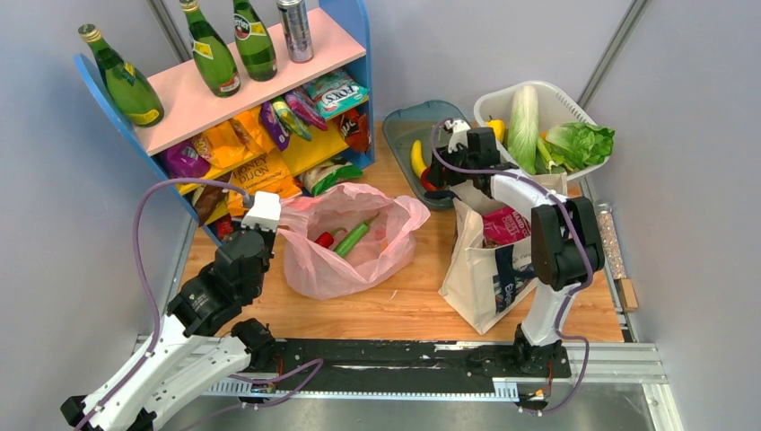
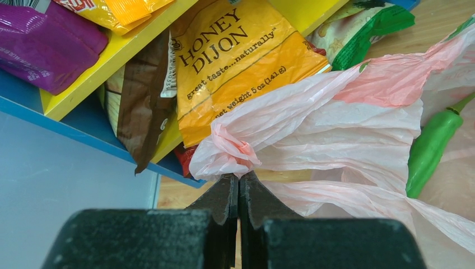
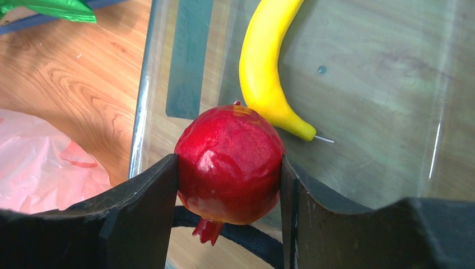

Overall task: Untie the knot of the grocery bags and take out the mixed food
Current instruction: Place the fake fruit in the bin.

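Observation:
The pink plastic bag [image 1: 350, 242] lies open in the middle of the table with a green pepper [image 1: 354, 238] and a red item [image 1: 325, 239] inside. My left gripper [image 1: 269, 215] is shut on the bag's left rim, right under a small twisted bunch of plastic [image 2: 229, 148]; its fingertips [image 2: 239, 176] meet tightly. The cream tote [image 1: 489, 260] stands at the right with a magenta packet [image 1: 507, 224] in it. My right gripper [image 1: 437, 178] is shut on a red round fruit [image 3: 229, 157] just above the clear tray [image 3: 381, 84], beside a banana [image 3: 266, 67].
A blue and pink shelf [image 1: 224, 99] at the back left carries green bottles and a can, with snack packets below, a Honey Dijon bag [image 2: 235, 61] nearest my left gripper. A white basket [image 1: 565, 108] at the back right holds cabbage and lettuce.

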